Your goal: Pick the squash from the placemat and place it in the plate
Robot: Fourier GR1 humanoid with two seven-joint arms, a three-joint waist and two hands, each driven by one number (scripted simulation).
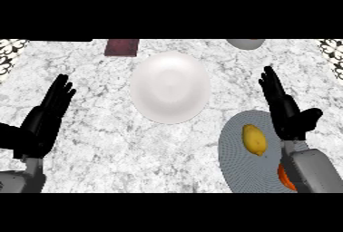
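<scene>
The squash [254, 139] is seen as a small, smooth yellow oval, lying lengthwise on the grey round placemat [236, 154]. It is found just left of the right hand [286, 111], below the level of its fingertips and apart from them. An orange object [285, 176] is partly hidden behind the right forearm at the placemat's lower right; what it is cannot be told.

The white plate [169, 87] is set on the marble counter [107, 149], up and to the left of the right hand, between the two hands. A bare strip of counter is left between the plate's lower rim and the placemat's upper edge. Much open marble is seen between the left hand [48, 113] and the plate. Beyond the plate, near the counter's far edge, a dark red flat object [122, 47] and a pale grey rounded object [245, 43] are seen.

The right hand is held released, fingers straight and pointing away, thumb spread to the right, over the placemat's upper right edge; nothing is grasped. The left hand is likewise released, fingers straight and up, at the left of the view.
</scene>
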